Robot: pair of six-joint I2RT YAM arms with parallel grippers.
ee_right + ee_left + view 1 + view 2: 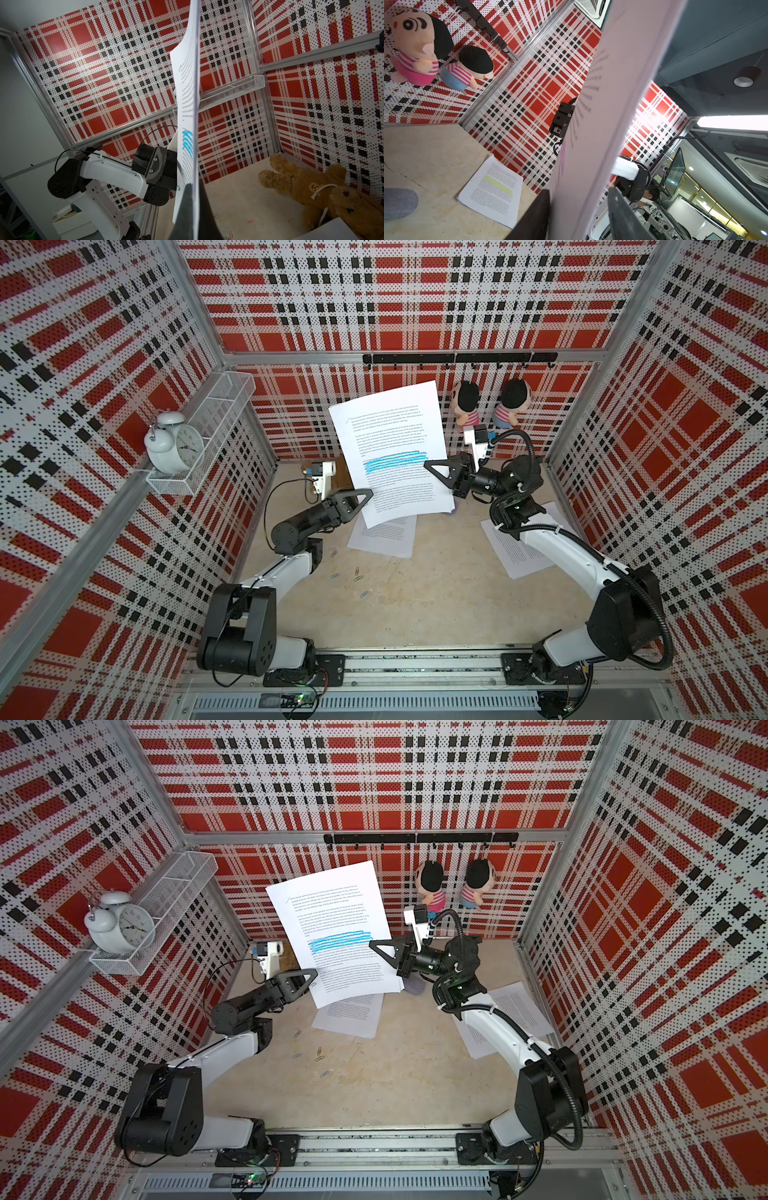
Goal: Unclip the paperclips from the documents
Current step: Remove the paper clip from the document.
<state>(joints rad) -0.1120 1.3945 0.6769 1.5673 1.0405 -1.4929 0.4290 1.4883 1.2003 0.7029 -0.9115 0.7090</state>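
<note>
Top views both show my right gripper [432, 467] pinched tight on the right edge of the blue-highlighted document [390, 439], holding it upright off the table [436, 605]. My left gripper [366, 495] sits at its left edge, fingers spread with the sheets between them; the left wrist view shows a gap. Two more documents lie flat, one [384, 537] under the held stack, one [503, 547] beneath my right arm [552, 547]. Loose paperclips [357, 572] lie scattered by my left arm [286, 568].
</note>
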